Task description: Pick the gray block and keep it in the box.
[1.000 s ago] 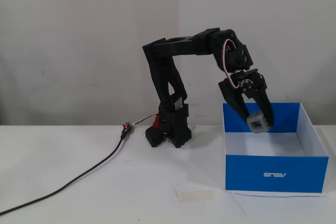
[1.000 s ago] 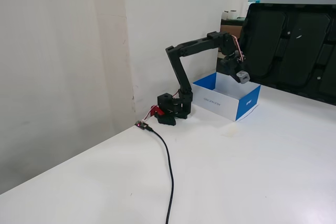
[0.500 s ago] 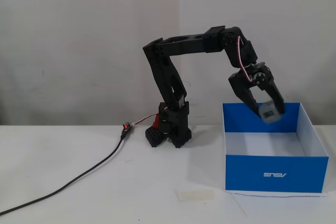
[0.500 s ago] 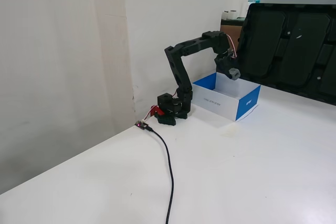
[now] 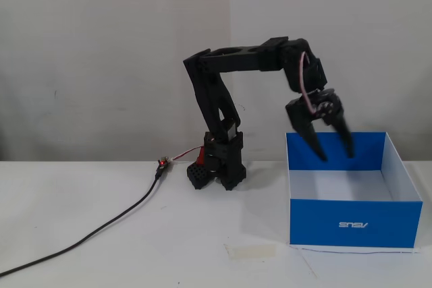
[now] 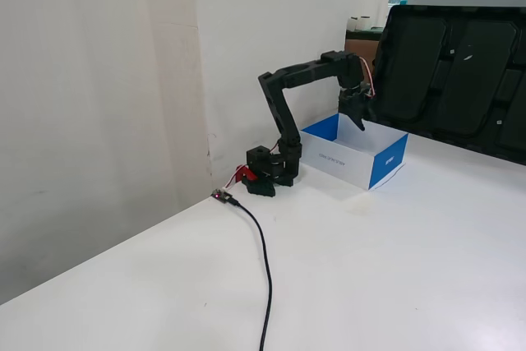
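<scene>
Surface: white table (image 5: pixel 101 261), plain wall behind.
Gripper (image 5: pixel 336 158): spread wide, empty, over the box (image 5: pixel 356 223).
Gray block: not visible in either fixed view; likely hidden inside the box.
Handling: presumably light, rigid; grip opposite flat faces.

Even, soft indoor light; faint shadows on wall; both fixed views slightly soft, low-resolution.

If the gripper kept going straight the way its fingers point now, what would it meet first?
The gripper is open, empty, and points down into the box. Going straight on, it would probably meet the box's white inside floor first. The block is not visible in either fixed view, so whether it lies in that line is unclear.
</scene>
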